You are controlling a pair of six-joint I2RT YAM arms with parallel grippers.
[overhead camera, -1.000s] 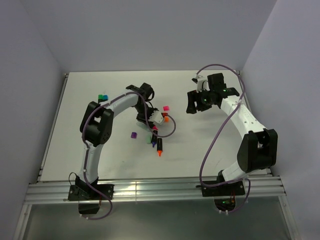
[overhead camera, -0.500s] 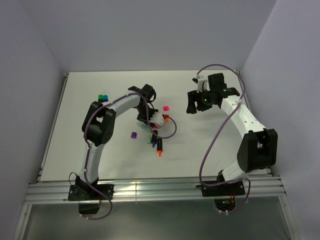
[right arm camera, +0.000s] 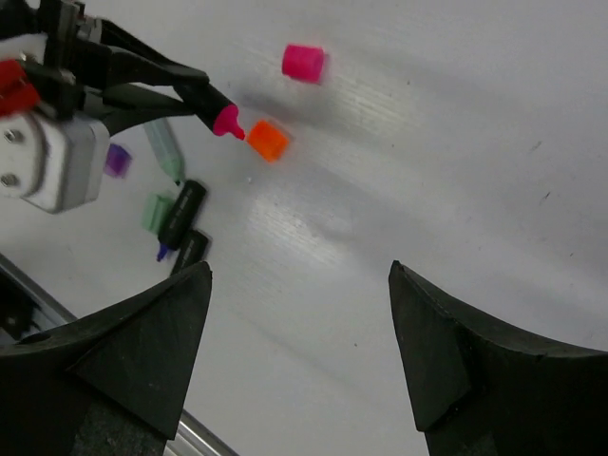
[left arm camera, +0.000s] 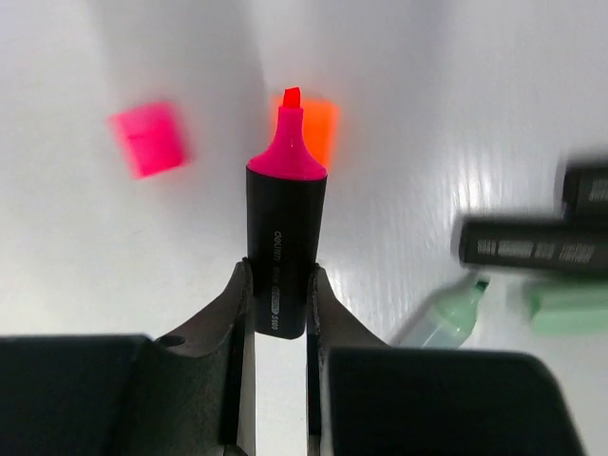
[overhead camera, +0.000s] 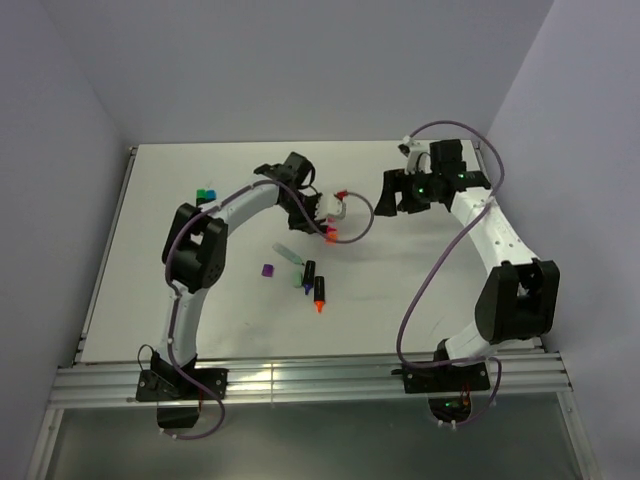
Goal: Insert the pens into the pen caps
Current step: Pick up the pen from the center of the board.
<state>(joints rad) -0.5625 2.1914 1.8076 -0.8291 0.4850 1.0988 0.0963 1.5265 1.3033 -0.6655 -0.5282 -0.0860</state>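
Note:
My left gripper (left arm camera: 278,275) is shut on the black barrel of a pink-tipped pen (left arm camera: 285,228), which sticks out ahead of the fingers. Its tip hangs just over an orange cap (left arm camera: 321,123), and a pink cap (left arm camera: 147,140) lies to the left of it. From above, the left gripper (overhead camera: 322,222) is near the table's middle, beside the orange cap (overhead camera: 331,237). My right gripper (right arm camera: 299,271) is open and holds nothing, hovering at the back right (overhead camera: 398,197). From there it looks onto the pink cap (right arm camera: 303,62) and the orange cap (right arm camera: 267,140).
More pens lie in a loose group in front of the left gripper: an orange-tipped one (overhead camera: 320,295), a black one (overhead camera: 309,272) and a pale green one (overhead camera: 290,253). A purple cap (overhead camera: 267,270) lies left of them. Green and teal caps (overhead camera: 205,193) sit at the far left.
The left gripper has closed on the pink-tipped pen and carried it back and right, up to the orange cap. The right gripper has opened wider and shifted slightly right and back.

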